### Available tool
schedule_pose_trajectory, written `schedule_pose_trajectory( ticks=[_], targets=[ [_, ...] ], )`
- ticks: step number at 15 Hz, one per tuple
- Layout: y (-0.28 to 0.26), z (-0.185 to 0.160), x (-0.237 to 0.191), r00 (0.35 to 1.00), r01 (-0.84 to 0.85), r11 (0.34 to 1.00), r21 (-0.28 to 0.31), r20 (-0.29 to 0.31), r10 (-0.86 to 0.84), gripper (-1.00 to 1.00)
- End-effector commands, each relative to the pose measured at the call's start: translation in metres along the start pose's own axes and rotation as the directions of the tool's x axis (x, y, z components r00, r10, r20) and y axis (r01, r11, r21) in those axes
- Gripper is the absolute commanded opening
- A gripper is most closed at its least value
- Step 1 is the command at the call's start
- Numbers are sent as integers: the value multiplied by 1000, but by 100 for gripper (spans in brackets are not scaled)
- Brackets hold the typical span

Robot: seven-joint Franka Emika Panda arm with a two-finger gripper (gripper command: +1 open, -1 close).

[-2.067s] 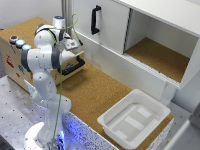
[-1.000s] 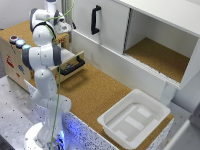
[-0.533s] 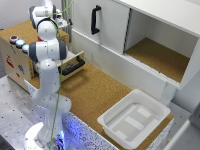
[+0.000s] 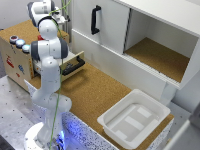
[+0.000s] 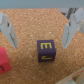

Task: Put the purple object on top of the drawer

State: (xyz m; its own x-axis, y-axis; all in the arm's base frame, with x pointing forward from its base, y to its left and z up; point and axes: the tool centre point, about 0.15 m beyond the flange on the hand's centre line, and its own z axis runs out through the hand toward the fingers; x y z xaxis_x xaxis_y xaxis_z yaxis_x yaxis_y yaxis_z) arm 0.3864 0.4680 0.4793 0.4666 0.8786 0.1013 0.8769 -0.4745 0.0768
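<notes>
Purple block sits on drawer cork top, hand wide open above it, holding nothing. Block not picked up yet. Next: lower over block and grip it.

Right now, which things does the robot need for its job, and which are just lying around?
For the job:
- purple cube with yellow letters
- small plywood drawer box with cork top
- robot's hand, open above the cube

Just lying about:
- white plastic tub
- big white cabinet
- red block
</notes>
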Motion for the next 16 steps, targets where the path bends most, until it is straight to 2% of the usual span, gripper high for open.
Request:
schedule_pose_trajectory(
  ticks=[1, 5, 6, 7, 11, 13, 16],
  targets=[
    [-32, -30, -39, 990, -124, 987, 100, 73, 117, 100],
    [-60, -42, -81, 974, -223, 961, 164, 85, 212, 100],
    [-68, -46, -86, 975, -217, 965, 148, 75, 208, 100],
    [-75, -52, -90, 979, -202, 970, 137, 50, 197, 100],
    [-97, -71, -107, 996, -77, 984, 160, -31, 83, 100],
    [-108, -70, -114, 998, -4, 988, 152, -57, 13, 100],
    [-131, -57, -120, 995, 95, 993, 77, -46, -91, 100]
  ],
)
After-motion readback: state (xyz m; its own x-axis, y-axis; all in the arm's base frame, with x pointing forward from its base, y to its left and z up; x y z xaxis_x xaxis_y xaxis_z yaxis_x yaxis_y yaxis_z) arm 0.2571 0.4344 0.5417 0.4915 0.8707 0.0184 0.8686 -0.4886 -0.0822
